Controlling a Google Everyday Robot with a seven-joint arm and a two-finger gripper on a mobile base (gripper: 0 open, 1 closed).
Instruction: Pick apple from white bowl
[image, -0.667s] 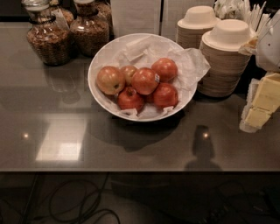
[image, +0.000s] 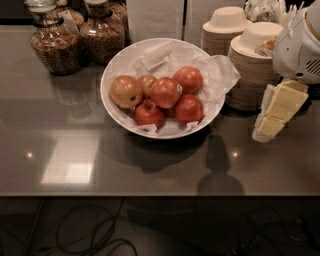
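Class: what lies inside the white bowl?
The white bowl holds crumpled paper, with the stickered apple among other apples on it. Paper and fruit hide its bottom. The gripper is off to its right.

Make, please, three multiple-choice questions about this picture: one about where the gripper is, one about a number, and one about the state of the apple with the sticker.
1. Where is the gripper?
A. over the white bowl
B. at the far left
C. at the right, beside the paper bowl stacks

2. How many paper bowl stacks stand there?
A. one
B. two
C. four

3. The sticker apple is:
A. lying in the white bowl
B. held in the gripper
C. lying outside the bowl

Answers:
1 C: the gripper hangs at the right edge next to the stacks, apart from the white bowl.
2 B: two stacks stand side by side, behind and right of the white bowl.
3 A: the sticker apple lies inside the rim and nothing holds it.
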